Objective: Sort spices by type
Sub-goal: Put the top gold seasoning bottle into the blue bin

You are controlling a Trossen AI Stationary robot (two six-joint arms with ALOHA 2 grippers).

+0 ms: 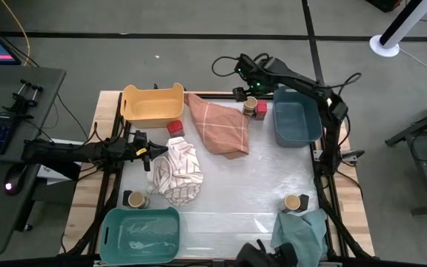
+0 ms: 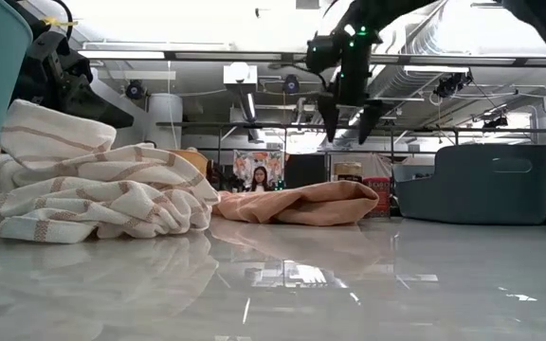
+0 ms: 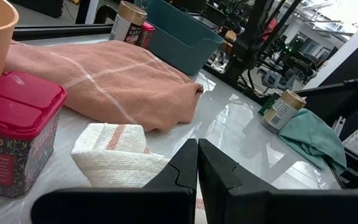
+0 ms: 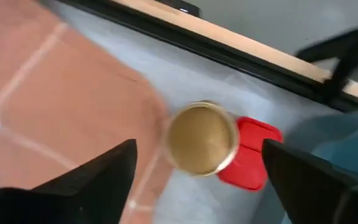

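Your right end effector (image 4: pixel 194 171): fingers spread wide, hanging directly above the tan-topped jar (image 4: pixel 202 138); red tin (image 4: pixel 248 154) touches that jar, beside the orange cloth (image 4: pixel 55 93).

Your left end effector (image 3: pixel 197 165): fingers pressed together, over the striped cloth (image 3: pixel 117 146); red-topped tin (image 3: pixel 14 134) just beside it.

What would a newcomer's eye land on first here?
Probably the right gripper, jaws wide open, poised above a tan-topped jar and red-topped box at the table's far edge, between the orange cloth and the blue bin. Next, the left gripper, jaws shut, at the striped cloth.
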